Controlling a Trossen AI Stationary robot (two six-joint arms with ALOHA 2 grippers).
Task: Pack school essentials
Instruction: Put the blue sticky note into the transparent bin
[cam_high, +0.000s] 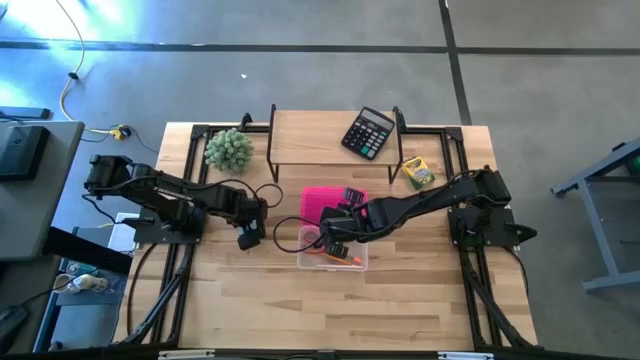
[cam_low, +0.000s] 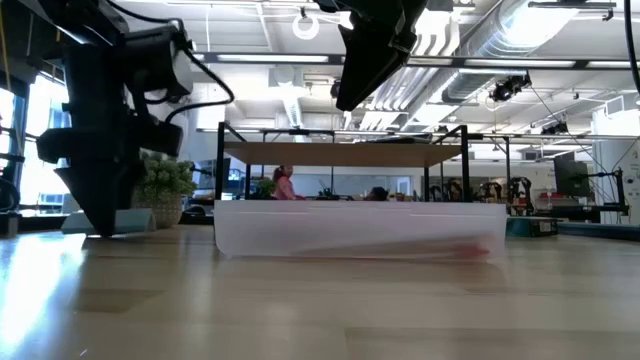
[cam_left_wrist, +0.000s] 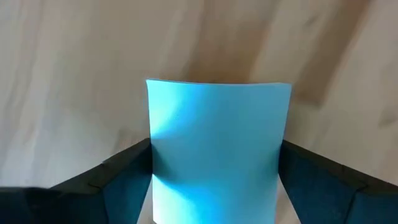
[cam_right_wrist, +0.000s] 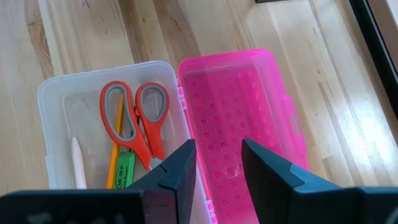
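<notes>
The clear plastic pencil case (cam_right_wrist: 62, 106) sits open near the table's centre, its translucent pink lid (cam_right_wrist: 239, 124) folded flat toward 12 o'clock. Already packed in the tray are the red-handled scissors (cam_right_wrist: 134, 121), a thin orange pencil (cam_right_wrist: 115, 152), a small green piece (cam_right_wrist: 124, 168) and a slim white stick (cam_right_wrist: 77, 163). Still out: the light-blue square notepad (cam_left_wrist: 214, 149), which the left gripper (cam_high: 251, 235) pinches by its edges just at 9 o'clock of the case, the smooth sheet bowing slightly between the dark fingers (cam_left_wrist: 118, 180); and the yellow-and-green crayon box (cam_high: 417, 172), a small cardboard carton lying at about 2 o'clock of the case, untouched. The right gripper (cam_right_wrist: 217, 163) hovers above the hinge line, holding nothing, its blocky matte fingers a narrow gap apart. By my reckoning the job is over halfway, with the notepad next to go in
</notes>
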